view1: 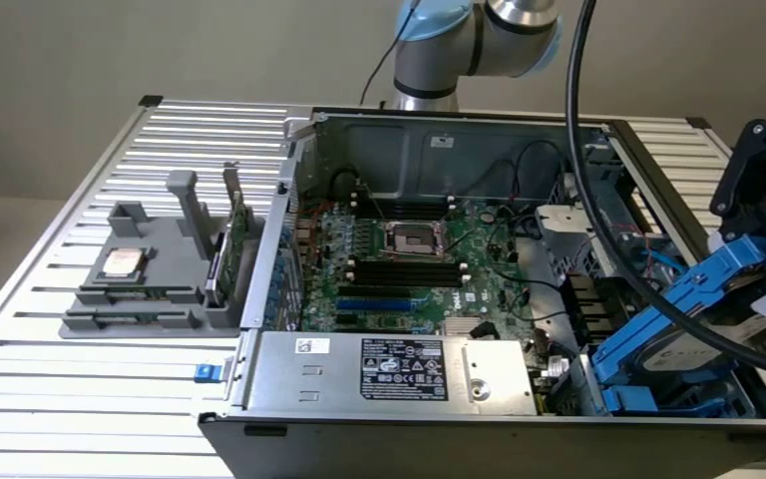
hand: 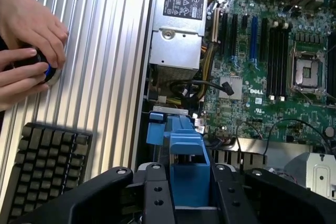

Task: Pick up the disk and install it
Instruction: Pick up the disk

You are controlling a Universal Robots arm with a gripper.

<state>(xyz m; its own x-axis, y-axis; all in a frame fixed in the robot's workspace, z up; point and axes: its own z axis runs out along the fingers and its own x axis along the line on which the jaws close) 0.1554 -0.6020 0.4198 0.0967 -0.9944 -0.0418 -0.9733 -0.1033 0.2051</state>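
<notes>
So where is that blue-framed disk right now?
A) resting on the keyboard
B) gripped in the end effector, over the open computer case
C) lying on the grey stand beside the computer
B: the disk, in its blue frame, is clamped in the end effector, tilted over the computer case at the exterior view's right.

The pincer [view1: 760, 284] holds the disk [view1: 697, 283] tilted over the open computer case [view1: 423, 150] at the exterior view's right.

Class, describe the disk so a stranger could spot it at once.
Find the open computer case. At its corner on the exterior view's right, the disk stands tilted: silver-grey in a bright blue frame, unlike the green motherboard lying flat inside.
</notes>
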